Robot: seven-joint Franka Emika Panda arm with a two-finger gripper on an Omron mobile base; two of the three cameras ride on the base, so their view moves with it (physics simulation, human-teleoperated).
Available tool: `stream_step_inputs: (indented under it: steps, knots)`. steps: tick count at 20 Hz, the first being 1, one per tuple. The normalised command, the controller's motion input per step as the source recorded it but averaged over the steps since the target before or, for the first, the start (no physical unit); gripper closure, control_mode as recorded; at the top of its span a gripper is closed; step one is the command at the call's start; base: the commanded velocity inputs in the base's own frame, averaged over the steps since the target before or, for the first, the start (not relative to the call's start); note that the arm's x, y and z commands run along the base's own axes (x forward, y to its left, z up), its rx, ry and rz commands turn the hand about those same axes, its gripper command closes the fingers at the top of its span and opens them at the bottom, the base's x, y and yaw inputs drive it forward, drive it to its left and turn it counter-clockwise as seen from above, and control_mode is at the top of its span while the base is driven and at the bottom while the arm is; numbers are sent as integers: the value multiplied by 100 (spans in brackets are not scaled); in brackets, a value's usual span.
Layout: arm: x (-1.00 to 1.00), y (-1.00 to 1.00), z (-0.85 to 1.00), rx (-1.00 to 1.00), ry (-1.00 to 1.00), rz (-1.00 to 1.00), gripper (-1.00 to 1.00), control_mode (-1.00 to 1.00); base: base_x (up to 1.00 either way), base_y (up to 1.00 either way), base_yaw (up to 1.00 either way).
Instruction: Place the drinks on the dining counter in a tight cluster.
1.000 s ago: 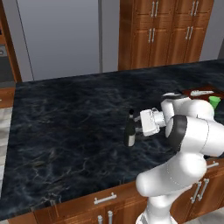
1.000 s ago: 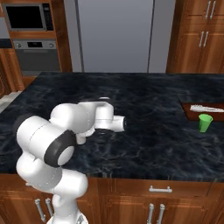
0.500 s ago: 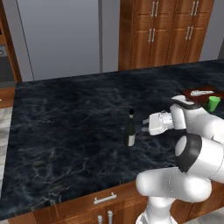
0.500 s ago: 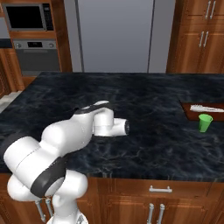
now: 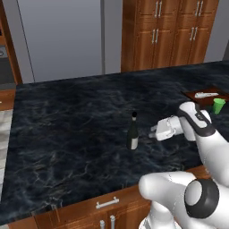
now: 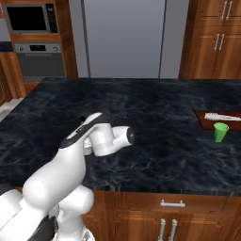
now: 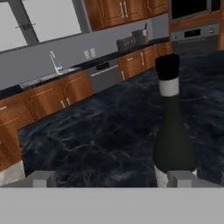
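Observation:
The slim dark wine bottle (image 5: 132,134) stands upright and alone near the middle of the dining counter (image 5: 67,120), a black marble-veined top. My gripper (image 5: 152,133) hangs level just right of the bottle, a small gap away, open and holding nothing. In the hand view the bottle (image 7: 173,131) rises close on the right, ahead of the right fingertip (image 7: 183,177), and the gripper (image 7: 111,178) has its tips spread wide. The yellow juice bottle and the white blue-capped bottle are out of view.
A small green cup (image 5: 218,106) (image 6: 219,132) stands at the counter's right end beside a wooden board (image 5: 203,95) (image 6: 221,116) carrying a white object. Brown cabinets with silver handles (image 6: 172,204) run under the counter's front edge. My arm's elbow bulks over the front edge.
The gripper has let go of the wine bottle and drawn back to the right. The bottle stays upright where it was. The arm's elbow has swung out rightward.

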Motion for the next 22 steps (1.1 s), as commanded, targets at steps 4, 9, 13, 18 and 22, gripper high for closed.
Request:
stream_step_inputs:
  steps: [4, 9, 13, 18, 22]
  knots:
    - [-48, 7, 3, 0, -1, 0, -100, -100, 0, 0, 0]
    - [-27, 1, 0, 0, -3, 1, -100, -100, 0, 0, 0]
    - [0, 0, 0, 0, 0, 0, -100, 100, -9, 0, 0]
    - [0, 0, 0, 0, 0, 0, -100, 100, -67, 1, 17]
    - [0, 0, 0, 0, 0, 0, -100, 100, -35, 30, 70]
